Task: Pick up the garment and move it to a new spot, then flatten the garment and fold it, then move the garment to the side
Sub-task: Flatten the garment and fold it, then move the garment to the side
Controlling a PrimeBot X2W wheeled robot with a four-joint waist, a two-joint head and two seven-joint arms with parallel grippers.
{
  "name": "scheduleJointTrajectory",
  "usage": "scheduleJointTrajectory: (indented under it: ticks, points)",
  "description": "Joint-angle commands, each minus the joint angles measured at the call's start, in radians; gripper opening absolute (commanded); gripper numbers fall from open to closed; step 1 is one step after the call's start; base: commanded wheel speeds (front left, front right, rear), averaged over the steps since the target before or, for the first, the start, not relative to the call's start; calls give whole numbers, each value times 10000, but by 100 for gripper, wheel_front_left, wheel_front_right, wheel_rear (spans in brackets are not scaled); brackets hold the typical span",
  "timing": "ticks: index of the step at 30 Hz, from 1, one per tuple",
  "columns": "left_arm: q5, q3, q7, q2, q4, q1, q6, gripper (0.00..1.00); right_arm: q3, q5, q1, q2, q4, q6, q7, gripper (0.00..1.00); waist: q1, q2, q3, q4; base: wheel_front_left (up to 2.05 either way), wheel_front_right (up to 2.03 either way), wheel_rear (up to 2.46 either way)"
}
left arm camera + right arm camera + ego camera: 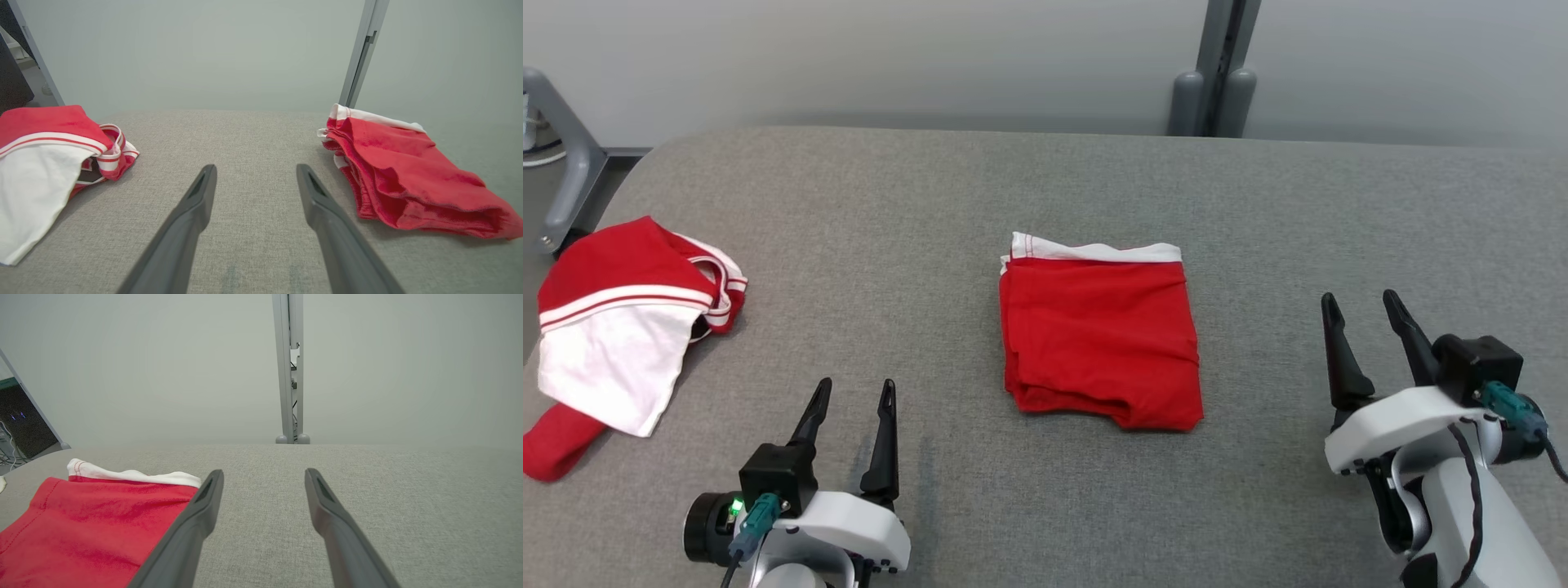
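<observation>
A red garment (1101,339) with a white band along its far edge lies folded into a square at the middle of the grey table (1045,196). It appears at the right of the left wrist view as the folded garment (404,175) and at the lower left of the right wrist view as the garment (81,522). My left gripper (856,394) hovers open near the front edge, left of the garment. My right gripper (1360,304) stands open to the garment's right, apart from it. Nothing sits between either pair of fingers.
A second red and white garment (625,327) lies crumpled at the table's left edge, also seen as the crumpled garment (49,163). A grey post (1217,73) rises behind the table against a pale wall. A grey frame leg (564,163) stands at the far left.
</observation>
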Motion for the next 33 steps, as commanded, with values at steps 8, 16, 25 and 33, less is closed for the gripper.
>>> scheduleJointTrajectory:
  ticks: [8, 16, 25, 33]
  points:
    - [283, 494, -1, 44, 77, 575, -134, 100, -308, -89, 1392, 131, -650, 1, -47, 100, 0, -1, -769, -661, 0, 0, 0]
    - [547, 985, -1, 40, 55, 1150, -212, 100, 120, 423, 2338, 122, -898, 1, -47, 100, 0, -1, -1247, -1009, 0, 0, 0]
    - [679, 1164, -1, 40, -56, 1520, -278, 100, 235, 687, 2689, 121, -911, 1, -47, 100, 0, -1, -1447, -1065, 0, 0, 0]
    - [543, 911, -1, 38, -75, 1381, -286, 100, 391, 718, 2448, 122, -758, 1, -49, 100, 0, -1, -1192, -733, 0, 0, 0]
